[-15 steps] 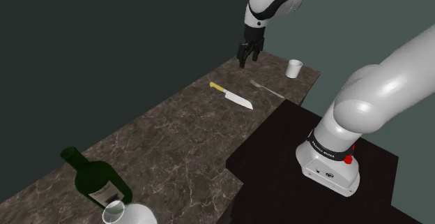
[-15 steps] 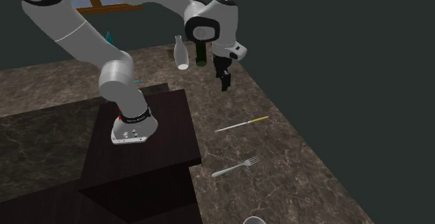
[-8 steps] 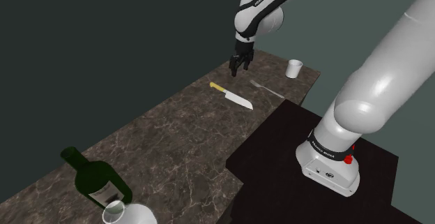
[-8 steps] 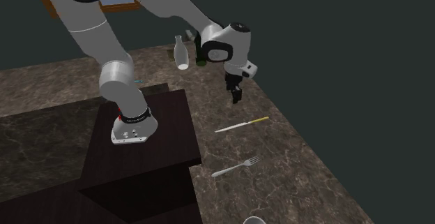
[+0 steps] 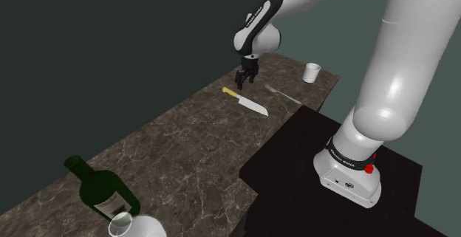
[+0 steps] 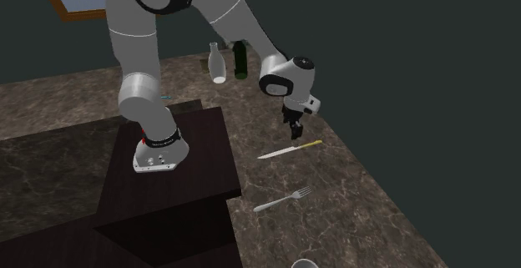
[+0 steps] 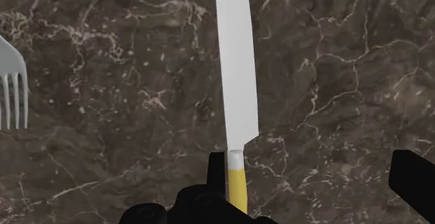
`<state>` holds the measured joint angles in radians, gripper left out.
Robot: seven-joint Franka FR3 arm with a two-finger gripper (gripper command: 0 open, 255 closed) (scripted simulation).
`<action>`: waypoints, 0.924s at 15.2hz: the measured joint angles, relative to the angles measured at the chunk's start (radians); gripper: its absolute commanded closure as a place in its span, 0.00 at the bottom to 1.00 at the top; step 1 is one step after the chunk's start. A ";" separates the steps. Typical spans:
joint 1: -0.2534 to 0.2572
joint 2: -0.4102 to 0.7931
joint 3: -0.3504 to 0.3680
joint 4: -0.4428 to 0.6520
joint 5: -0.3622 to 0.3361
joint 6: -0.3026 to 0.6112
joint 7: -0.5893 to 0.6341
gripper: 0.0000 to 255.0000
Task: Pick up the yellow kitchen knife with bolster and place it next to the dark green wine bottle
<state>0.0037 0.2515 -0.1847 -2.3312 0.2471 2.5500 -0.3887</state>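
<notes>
- Lowered since the frame half a second ago: the hand (image 5: 244,79) sits further down and left in the shoulder view, close over the handle end of the knife (image 5: 246,102). One second ago it hung higher still, nearer the upper middle of the frame.
- Arm: the white links have swung too, and the forearm now crosses the upper right of the shoulder view.
- Unchanged across frames: knife, fork (image 5: 283,94), cup (image 5: 312,71), wine bottle (image 5: 100,191).
- Hand state, wrist view: fingers (image 7: 415,181) spread wide, nothing pinched. The yellow handle lies between them, just beside one finger and well apart from the other. Contact with the near finger cannot be told.
- Hidden: the handle's butt end is covered by the hand's black body in the wrist view. The grey blade runs away from the hand and is cut by the frame edge.
- Cut off: only the fork's tines show at the wrist view's edge. The cup is clipped by the lower edge of the second exterior view.
- Knife position: flat on the dark marbled surface (image 5: 185,147), upper middle of the shoulder view, between the wall side and the fork.
- Wine bottle: dark green, lower left of the shoulder view, well apart from the knife. A white bottle (image 6: 218,63) stands just beside it.
- Hard to judge: whether the fingertips touch the surface.
</notes>
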 measured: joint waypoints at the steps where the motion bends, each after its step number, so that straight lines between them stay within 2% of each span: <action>1: -0.009 0.042 0.009 0.023 0.021 0.017 -0.020 0.00; 6: -0.055 0.247 0.053 0.181 0.092 0.060 -0.088 0.00; 14: -0.079 0.372 0.091 0.235 0.131 0.130 -0.121 0.00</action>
<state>-0.0754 0.6237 -0.0934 -2.0963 0.3780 2.6803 -0.5095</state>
